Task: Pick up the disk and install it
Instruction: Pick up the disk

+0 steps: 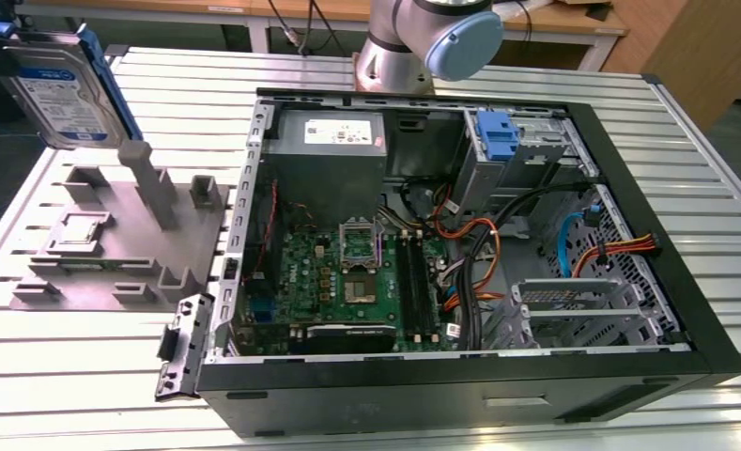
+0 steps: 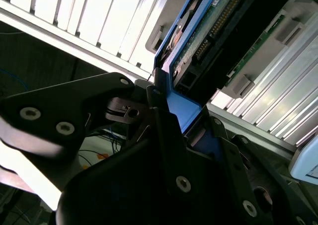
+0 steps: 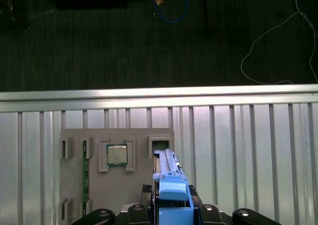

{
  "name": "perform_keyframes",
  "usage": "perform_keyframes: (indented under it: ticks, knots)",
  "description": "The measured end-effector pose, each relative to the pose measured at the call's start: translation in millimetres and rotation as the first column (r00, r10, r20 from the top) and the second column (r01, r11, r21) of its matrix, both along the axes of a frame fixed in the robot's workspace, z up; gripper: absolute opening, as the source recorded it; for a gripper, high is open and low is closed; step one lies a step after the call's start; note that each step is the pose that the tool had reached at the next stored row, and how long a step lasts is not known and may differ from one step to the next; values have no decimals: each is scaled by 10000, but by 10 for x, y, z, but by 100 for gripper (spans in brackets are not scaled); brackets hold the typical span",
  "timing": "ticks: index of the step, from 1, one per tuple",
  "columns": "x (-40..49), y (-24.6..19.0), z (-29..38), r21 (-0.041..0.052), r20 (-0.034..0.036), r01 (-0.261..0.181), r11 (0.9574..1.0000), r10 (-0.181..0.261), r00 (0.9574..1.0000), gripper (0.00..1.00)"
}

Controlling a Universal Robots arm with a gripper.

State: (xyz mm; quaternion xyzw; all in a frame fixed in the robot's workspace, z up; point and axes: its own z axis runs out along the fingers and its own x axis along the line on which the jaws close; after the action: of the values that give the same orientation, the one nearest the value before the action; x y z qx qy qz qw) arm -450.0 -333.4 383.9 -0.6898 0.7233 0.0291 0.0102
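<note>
1. The disk (image 1: 54, 94) hangs on edge above the tabletop's far corner at the exterior view's left, over the grey fixture tray (image 1: 95, 272) and clear of it.
2. The gripper (image 2: 181, 113) is clamped on the end of the disk's blue carrier. That looks like a small purchase, so move slowly and avoid swinging.
3. Keep the disk upright and above the rim of the open computer case (image 1: 470, 376).

Below the disk (image 1: 57, 89): fixture posts (image 1: 151, 188) stand up.
Drive cage (image 1: 583, 296): open above; cables (image 1: 481, 254) crowd beside it.
</note>
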Motion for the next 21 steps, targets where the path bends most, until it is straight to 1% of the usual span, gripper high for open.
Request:
perform_keyframes:
  ticks: [9, 16, 19, 21]
  knots:
    - [0, 0, 17, 0, 0, 0, 10000, 0, 10000, 37]
    - [0, 0, 45, 1, 2, -12, 10000, 12, 10000, 37]
    - [0, 0, 46, 0, 0, -234, 9997, 234, 9997, 37]
    - [0, 0, 46, 0, 0, -294, 9996, 294, 9996, 37]
